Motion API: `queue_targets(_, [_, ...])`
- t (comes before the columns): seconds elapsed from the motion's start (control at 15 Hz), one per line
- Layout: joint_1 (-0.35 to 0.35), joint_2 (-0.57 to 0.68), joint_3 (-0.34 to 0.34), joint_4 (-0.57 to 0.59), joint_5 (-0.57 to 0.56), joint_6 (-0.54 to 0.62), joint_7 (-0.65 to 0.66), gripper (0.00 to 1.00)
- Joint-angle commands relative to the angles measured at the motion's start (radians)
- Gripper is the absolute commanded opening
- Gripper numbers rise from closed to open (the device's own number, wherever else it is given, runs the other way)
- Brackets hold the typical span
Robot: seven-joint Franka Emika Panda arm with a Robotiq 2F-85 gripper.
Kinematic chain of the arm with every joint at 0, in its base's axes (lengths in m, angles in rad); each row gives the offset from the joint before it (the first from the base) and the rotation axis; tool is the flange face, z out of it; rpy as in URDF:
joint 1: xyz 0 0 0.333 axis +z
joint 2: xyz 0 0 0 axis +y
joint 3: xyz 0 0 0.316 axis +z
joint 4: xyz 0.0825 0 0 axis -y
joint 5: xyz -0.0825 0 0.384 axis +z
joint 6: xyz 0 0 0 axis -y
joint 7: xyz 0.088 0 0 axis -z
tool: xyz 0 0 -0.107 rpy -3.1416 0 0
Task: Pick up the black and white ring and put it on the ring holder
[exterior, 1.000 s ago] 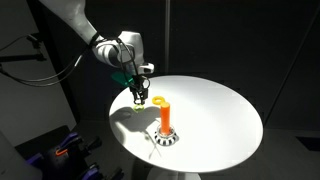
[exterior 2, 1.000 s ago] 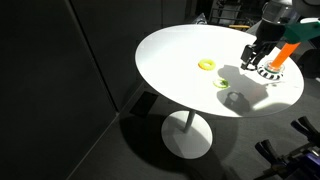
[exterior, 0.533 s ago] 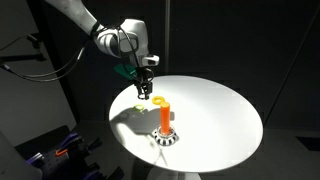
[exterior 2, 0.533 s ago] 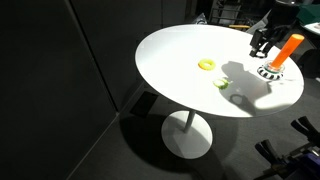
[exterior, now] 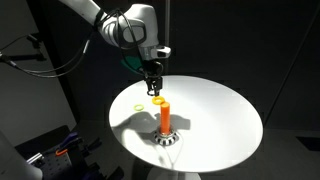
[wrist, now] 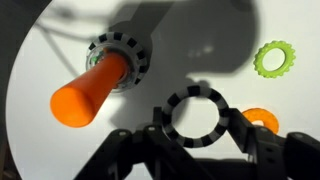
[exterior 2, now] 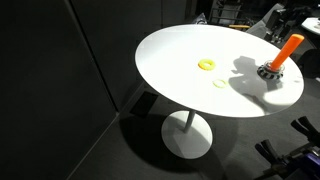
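Observation:
My gripper (wrist: 196,128) is shut on the black and white ring (wrist: 194,92) and holds it flat above the white table. The ring holder is an orange peg (wrist: 90,88) on a black-and-white round foot (wrist: 132,52). In the wrist view it lies up and to the left of the held ring, clear of it. In an exterior view my gripper (exterior: 153,84) hangs above and slightly left of the upright peg (exterior: 164,117). The peg also shows in an exterior view (exterior 2: 285,52) at the table's right side.
The round white table (exterior: 215,115) stands on a single pedestal, with dark surroundings. A green toothed ring (wrist: 275,58) and an orange-yellow ring (wrist: 262,119) lie on it near the gripper. They show as two small rings in an exterior view (exterior 2: 206,64) (exterior 2: 220,83).
My gripper has risen from the tabletop with the ring in it and moved toward the orange peg. The rings on the table have not moved.

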Motion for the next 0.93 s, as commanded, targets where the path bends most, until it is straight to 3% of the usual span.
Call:
queue_targets(0.0, [-0.028,-0.032,-0.015,0.029,-0.007,-0.061,0.023,0.41])
queue_targets(0.87, [-0.104,-0.027,-0.075,0.046,0.0,-0.086,0.013,0.41])
